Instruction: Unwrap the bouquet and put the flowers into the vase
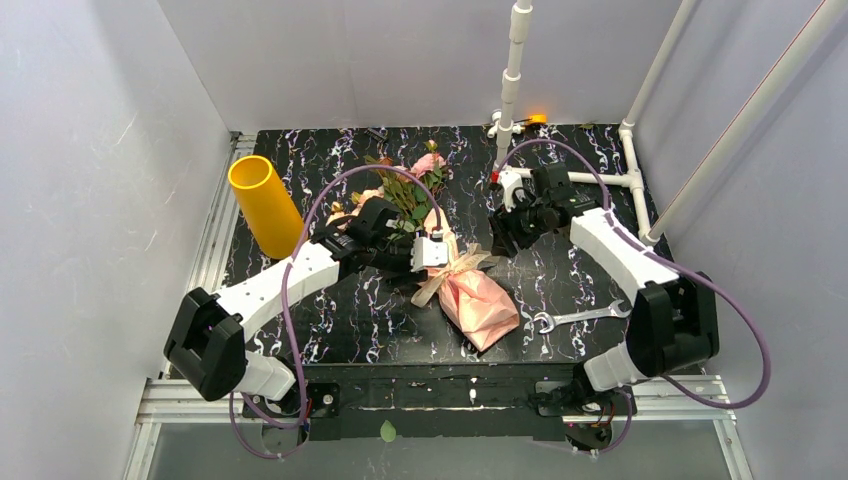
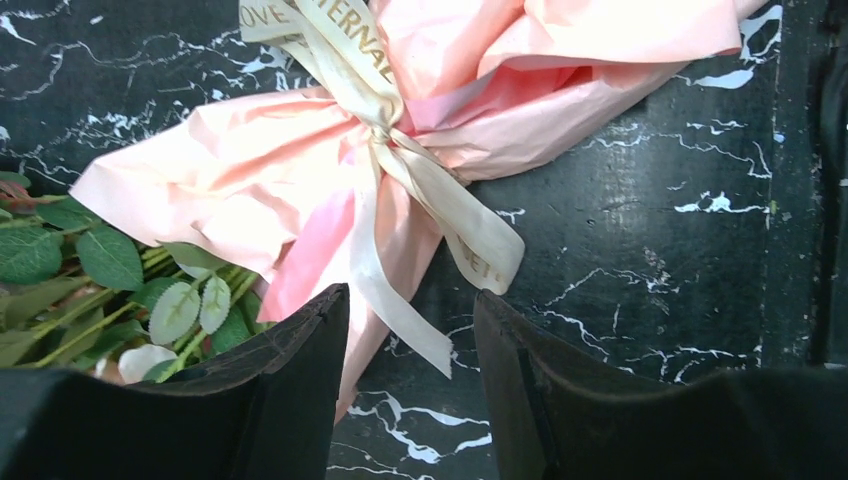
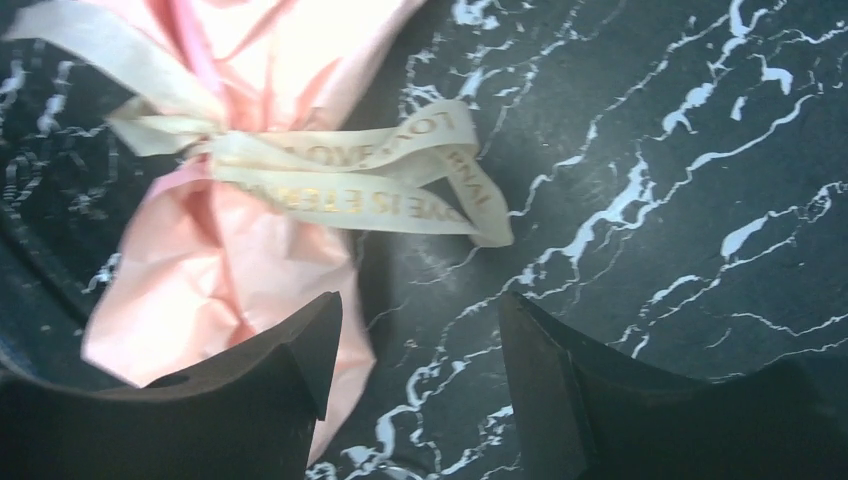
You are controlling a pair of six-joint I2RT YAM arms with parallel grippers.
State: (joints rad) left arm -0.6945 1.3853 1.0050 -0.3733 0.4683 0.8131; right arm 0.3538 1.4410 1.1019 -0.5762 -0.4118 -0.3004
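The bouquet lies on the black marble table. Its crinkled pink paper (image 1: 482,303) points toward the near edge, and the flowers (image 1: 408,187) with green leaves fan out toward the back. A beige ribbon (image 2: 385,130) is tied in a bow round the paper's neck. My left gripper (image 2: 410,295) is open just over the bow, and one loose ribbon tail (image 2: 400,300) hangs between its fingers without being pinched. My right gripper (image 3: 420,297) is open on the bow's other side, with only table between its fingers and pink paper (image 3: 215,250) beside one of them. The mustard-yellow vase (image 1: 265,205) stands at the back left.
A silver wrench (image 1: 580,318) lies on the table right of the paper. White pipes (image 1: 512,75) rise at the back right, with more along the right edge. White walls close in the table on three sides.
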